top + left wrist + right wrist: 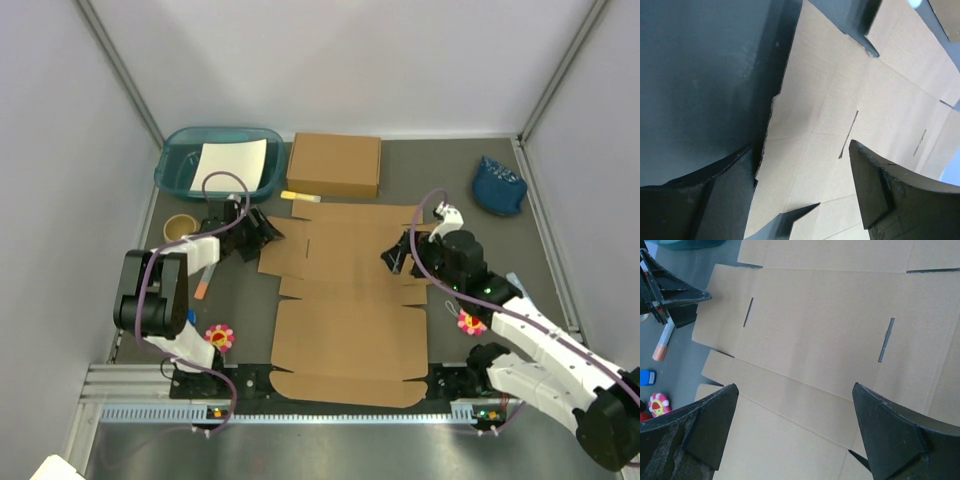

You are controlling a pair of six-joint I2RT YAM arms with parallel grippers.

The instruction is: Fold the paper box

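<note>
- Lying flat and wholly unfolded, the paper box [345, 300] covers the middle of the counter [450, 175]. Its near edge reaches the arms' bases, and no flap is raised yet.
- The left fingers [880, 190] stand apart at the sheet's far-left flap, with that flap's ragged edge running between them. Whether either one touches the cardboard I cannot tell.
- The right fingers [890, 435] are spread wide and hold nothing, hovering over the right side of the sheet near its slots.
- A bite on so thin an edge could slip, because the flap lies flush on the counter and a finger may ride over it rather than under.
- Lifting one side while the other is unheld would probably drag the whole sheet sideways instead of bending it at the crease.
- A grip too near a corner could buckle the flap off its scored line.
- A shove away from the arms could push the sheet into the yellow marker [300, 197] and the closed brown box [334, 165], which sit just beyond its far edge.
</note>
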